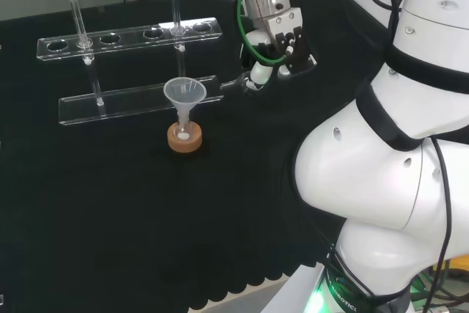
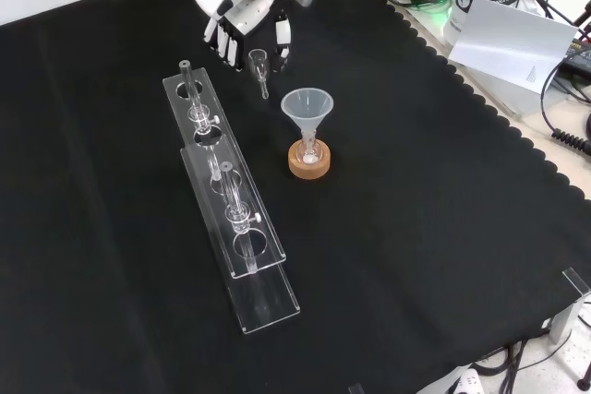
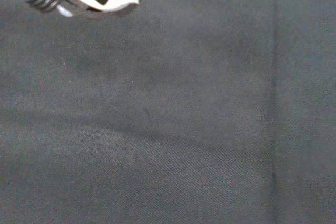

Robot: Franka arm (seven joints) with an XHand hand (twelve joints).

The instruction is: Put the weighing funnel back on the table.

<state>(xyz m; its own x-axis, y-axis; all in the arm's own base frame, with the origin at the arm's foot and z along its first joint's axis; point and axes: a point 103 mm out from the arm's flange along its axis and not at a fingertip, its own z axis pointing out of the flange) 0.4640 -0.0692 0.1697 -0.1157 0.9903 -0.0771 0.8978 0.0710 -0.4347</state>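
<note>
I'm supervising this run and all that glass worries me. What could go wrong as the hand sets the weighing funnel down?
1. The hand holds the weighing funnel close beside the rack and its upright glass tube; lowering could bump them.
2. Its stem points sideways, so one end may touch the cloth first and tip it.
3. Once released, it might roll toward the funnel on its cork ring.

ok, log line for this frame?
hand: pinching weighing funnel, stem sideways | place: by test tube rack far end, front view | release: not yet
</note>
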